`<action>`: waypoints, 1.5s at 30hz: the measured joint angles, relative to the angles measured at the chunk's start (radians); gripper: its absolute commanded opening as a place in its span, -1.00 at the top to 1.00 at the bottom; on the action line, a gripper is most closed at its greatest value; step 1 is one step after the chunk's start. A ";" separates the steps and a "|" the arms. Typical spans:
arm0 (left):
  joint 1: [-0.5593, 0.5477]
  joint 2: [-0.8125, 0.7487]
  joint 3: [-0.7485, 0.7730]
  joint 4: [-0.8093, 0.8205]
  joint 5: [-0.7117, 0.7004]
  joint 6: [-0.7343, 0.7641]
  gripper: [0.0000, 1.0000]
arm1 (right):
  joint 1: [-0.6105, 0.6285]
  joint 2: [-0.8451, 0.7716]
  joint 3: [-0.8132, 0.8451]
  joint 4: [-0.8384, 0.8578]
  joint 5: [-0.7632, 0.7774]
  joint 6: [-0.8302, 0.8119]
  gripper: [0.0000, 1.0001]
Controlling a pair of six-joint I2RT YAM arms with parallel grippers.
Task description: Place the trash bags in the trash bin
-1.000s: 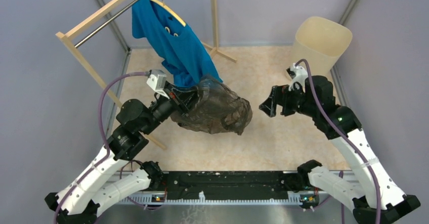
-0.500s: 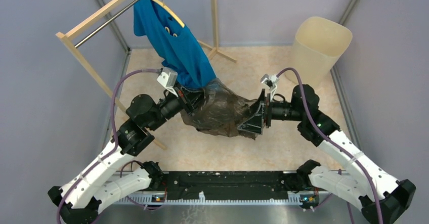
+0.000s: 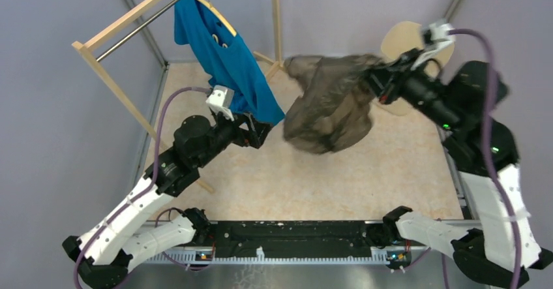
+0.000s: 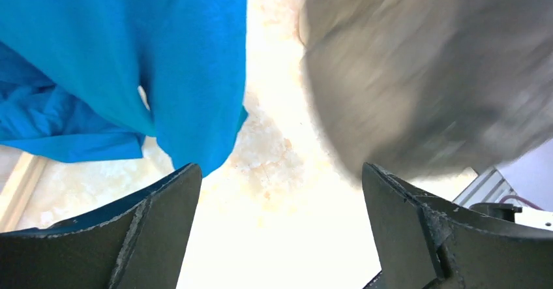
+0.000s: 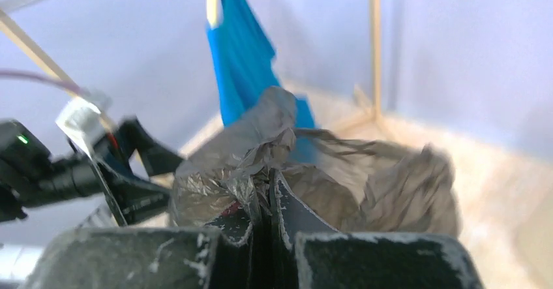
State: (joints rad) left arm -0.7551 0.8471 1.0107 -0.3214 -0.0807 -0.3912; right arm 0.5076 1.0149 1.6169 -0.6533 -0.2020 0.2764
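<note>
My right gripper pinched tight on the trash bag (hanging off the floor), just left of the trash bin, my left gripper spread wide, empty, well left of it.

left claw spread wide, arm reaching forward | right claw pinched tight, arm held high

no legible text or labels

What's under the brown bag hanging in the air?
Below the trash bag, pinched by the right fingers, I can see speckled tabletop. From above, the bag itself covers the spot straight beneath it.
</note>
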 measured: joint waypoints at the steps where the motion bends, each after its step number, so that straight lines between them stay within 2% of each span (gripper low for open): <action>1: 0.000 -0.029 -0.008 -0.006 -0.015 -0.001 -0.97 | 0.000 0.002 0.081 -0.005 0.013 -0.026 1.00; 3: 0.000 -0.080 -0.013 -0.020 -0.039 -0.003 -0.97 | 0.000 -0.016 0.150 0.008 0.008 -0.050 1.00; 5: 0.000 -0.129 -0.016 -0.031 -0.072 -0.006 -0.97 | 0.000 -0.063 0.113 0.043 -0.034 -0.047 1.00; 7: 0.000 -0.166 -0.019 -0.053 -0.115 -0.010 -0.97 | 0.002 -0.143 -0.080 0.159 -0.122 0.000 1.00; 10: 0.000 -0.193 -0.020 -0.094 -0.177 -0.025 -0.97 | 0.051 -0.203 -0.523 0.354 -0.212 0.126 1.00; 12: 0.000 -0.194 -0.034 -0.116 -0.195 -0.029 -0.97 | 0.116 -0.154 -0.766 0.418 -0.221 0.200 1.00; 14: 0.000 -0.195 -0.061 -0.137 -0.195 -0.031 -0.97 | 0.209 -0.028 -0.921 0.381 -0.201 0.238 1.00; 16: 0.000 -0.194 -0.082 -0.154 -0.169 -0.034 -0.97 | 0.291 0.035 -0.948 0.263 -0.159 0.235 1.00; 19: 0.000 -0.182 -0.091 -0.158 -0.121 -0.048 -0.97 | 0.335 0.010 -0.855 0.199 -0.093 0.166 1.00; 22: 0.000 -0.169 -0.100 -0.154 -0.095 -0.064 -0.97 | 0.334 -0.014 -0.726 0.235 -0.070 0.078 1.00; 24: 0.000 -0.163 -0.114 -0.153 -0.079 -0.083 -0.97 | 0.334 -0.019 -0.705 0.293 -0.096 0.041 0.96; 28: 0.000 -0.146 -0.174 -0.148 -0.034 -0.143 -0.97 | 0.336 -0.018 -0.805 0.388 -0.171 0.042 0.84; 33: 0.000 -0.084 -0.317 -0.129 0.010 -0.322 -0.97 | 0.368 -0.033 -0.970 0.407 -0.238 0.070 0.63; 39: 0.000 -0.064 -0.466 -0.118 -0.003 -0.569 -0.92 | 0.379 -0.061 -1.023 0.437 -0.285 0.081 0.61; 45: 0.000 0.048 -0.471 -0.054 -0.012 -0.732 -0.78 | 0.394 -0.090 -1.088 0.471 -0.288 0.100 0.61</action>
State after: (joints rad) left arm -0.7551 0.8951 0.5396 -0.3752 -0.0929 -1.1236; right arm 0.9012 0.9253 0.5289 -0.1825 -0.4896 0.3763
